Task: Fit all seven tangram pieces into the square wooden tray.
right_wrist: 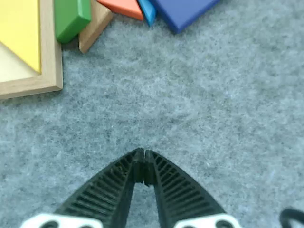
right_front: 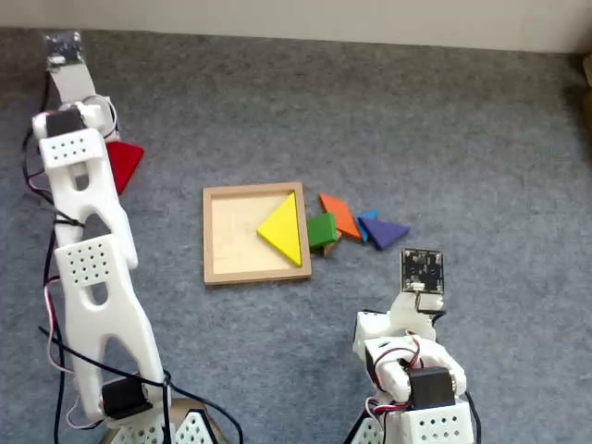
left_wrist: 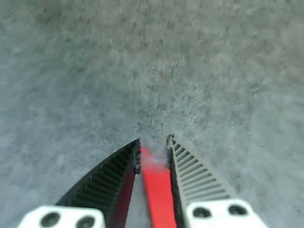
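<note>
Red triangular piece (right_front: 125, 162) at far left of the grey felt counter (right_front: 462, 120), well apart from the square wooden tray (right_front: 211, 236), partly hidden by the left arm. Left tool (left_wrist: 153, 145) clamped on it, piece seen edge-on, its length running along the fingers. Left arm stretched long across the counter. Yellow triangle (right_front: 285, 229) flat in tray, long side against the rim nearest the loose pieces, apex toward tray centre. Green block (right_front: 321, 229), orange parallelogram (right_front: 339, 215), dark blue triangle (right_front: 384, 231) bunched just outside that rim. Right tool (right_wrist: 144, 159) tips pressed together, low over bare felt near the bunch, arm folded close to its base
</note>
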{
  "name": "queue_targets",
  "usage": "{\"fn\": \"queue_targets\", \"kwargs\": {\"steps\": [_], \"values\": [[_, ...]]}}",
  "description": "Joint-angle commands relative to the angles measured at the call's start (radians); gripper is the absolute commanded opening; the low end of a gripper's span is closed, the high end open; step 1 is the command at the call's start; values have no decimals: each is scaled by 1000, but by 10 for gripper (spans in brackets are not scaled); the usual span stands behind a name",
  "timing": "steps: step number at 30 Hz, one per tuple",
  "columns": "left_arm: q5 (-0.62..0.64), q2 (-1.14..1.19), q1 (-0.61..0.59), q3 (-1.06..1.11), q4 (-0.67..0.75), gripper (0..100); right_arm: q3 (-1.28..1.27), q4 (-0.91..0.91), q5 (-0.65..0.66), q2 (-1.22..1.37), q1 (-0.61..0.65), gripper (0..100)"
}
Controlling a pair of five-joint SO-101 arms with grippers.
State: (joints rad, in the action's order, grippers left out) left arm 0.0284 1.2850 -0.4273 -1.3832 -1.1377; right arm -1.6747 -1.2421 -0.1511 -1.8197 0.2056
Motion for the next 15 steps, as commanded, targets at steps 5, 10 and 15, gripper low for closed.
{"fn": "queue_targets", "kwargs": {"steps": [5,10,15], "values": [[-58,25,51,-22,-106,104,-101,-5,11,-15,-12,22],[-186,22,101,-24,-331,102,-101,-5,11,-15,-12,22],[-233,15,148,-94,-540,101,-101,-5,11,-15,-12,22]]}}
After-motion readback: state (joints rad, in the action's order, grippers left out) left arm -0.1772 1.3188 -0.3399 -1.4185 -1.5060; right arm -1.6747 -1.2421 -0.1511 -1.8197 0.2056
